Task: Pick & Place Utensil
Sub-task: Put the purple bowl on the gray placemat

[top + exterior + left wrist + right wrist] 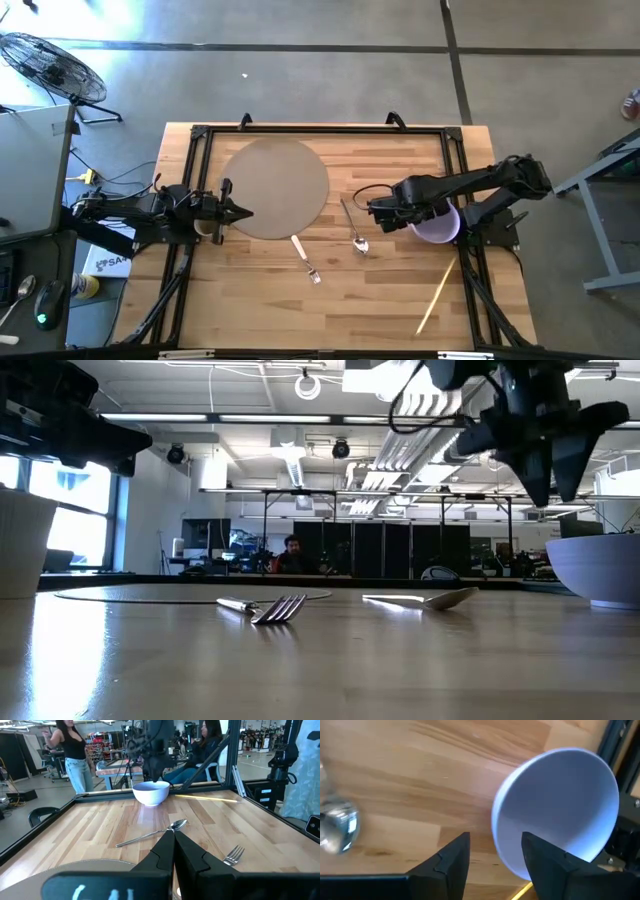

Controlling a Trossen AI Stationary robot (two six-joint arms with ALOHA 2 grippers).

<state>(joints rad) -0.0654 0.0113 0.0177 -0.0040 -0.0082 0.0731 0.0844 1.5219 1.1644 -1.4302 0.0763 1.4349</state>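
A silver spoon and a fork lie flat on the wooden table, near the round brown mat. Both also show in the low view, the spoon and the fork. My right gripper hangs open above the table between the spoon and the white bowl. Its wrist view shows the bowl ahead and the spoon's bowl end off to one side. My left gripper is shut and waits over the mat's left edge, pointing at the spoon.
A yellow chopstick lies on the table near the right corner. A pale cup stands under the left arm. A black frame runs round the table. Bare wood lies between the fork and the near edge. People sit and stand beyond the table.
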